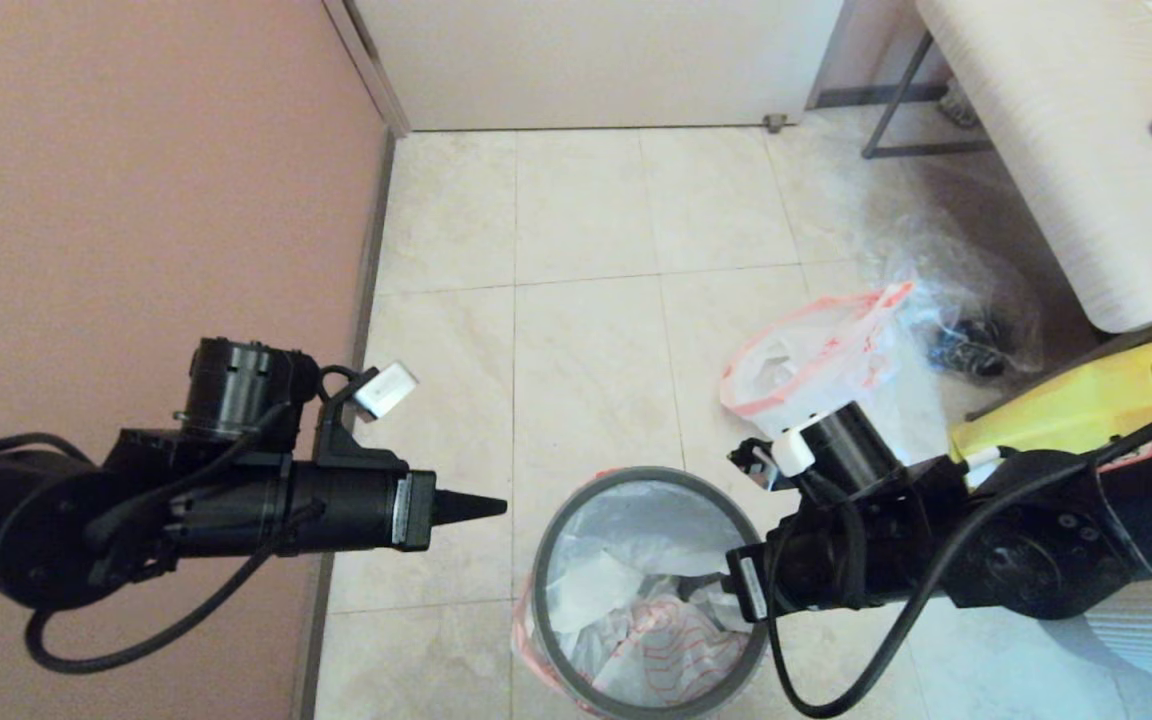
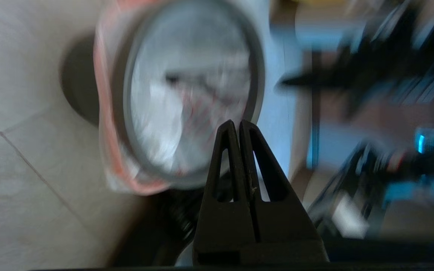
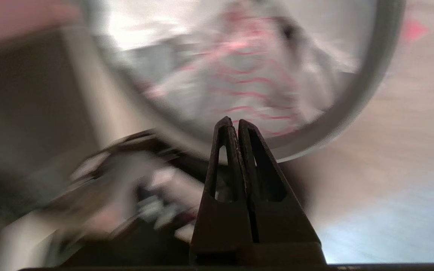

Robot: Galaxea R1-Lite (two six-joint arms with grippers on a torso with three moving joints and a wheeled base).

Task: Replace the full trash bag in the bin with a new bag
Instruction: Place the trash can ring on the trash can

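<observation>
The bin stands on the floor at the bottom middle, with its grey rim ring around the top. Inside it lies the new bag, white with red drawings, its edge hanging outside under the ring. The full trash bag, white with a pink-red rim, lies on the floor behind the bin to the right. My left gripper is shut and empty, level with the bin's left side. My right gripper is shut and empty over the bin's right rim. Both wrist views show the ring and the lining bag beyond shut tips.
A pink wall runs along the left. A table stands at the back right. A clear bag holding something dark lies beside the full bag. A yellow bag sits behind my right arm.
</observation>
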